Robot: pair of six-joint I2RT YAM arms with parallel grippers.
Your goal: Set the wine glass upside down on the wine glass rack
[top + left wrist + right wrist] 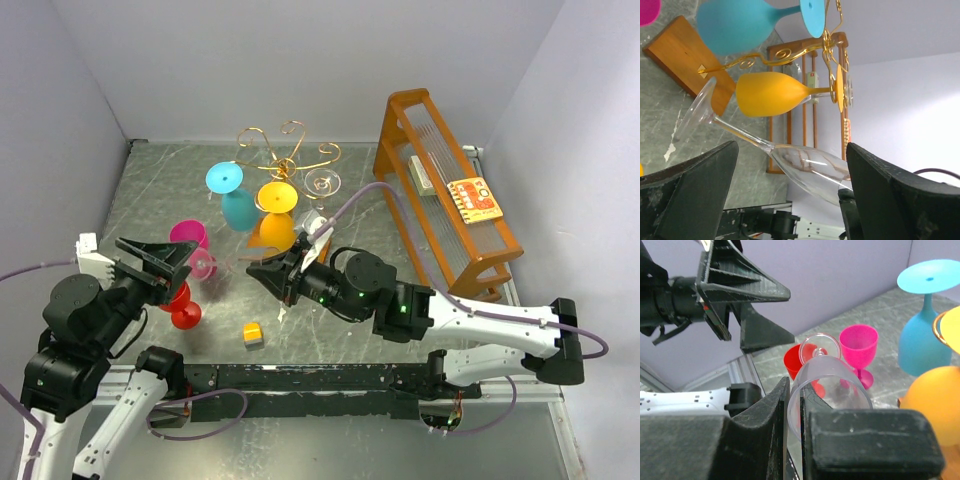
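A clear wine glass (832, 382) lies about level in the air, its rim wall pinched between the shut fingers of my right gripper (795, 392). In the top view my right gripper (278, 278) points left and the glass's foot (204, 265) reaches my left gripper (168, 268). My left gripper (792, 187) is open, its fingers near the glass's foot, apart from it. The wine glass rack (287, 150), a gold wire tree, stands at the back and carries a teal glass (236, 205), an orange glass (273, 230) and a clear glass (322, 182) upside down. Its wooden base (682, 55) shows in the left wrist view.
A pink glass (188, 236) and a red glass (181, 305) stand near my left gripper. A small yellow block (253, 334) lies at the front. A tall orange slatted wooden frame (440, 190) stands at the right, by the wall.
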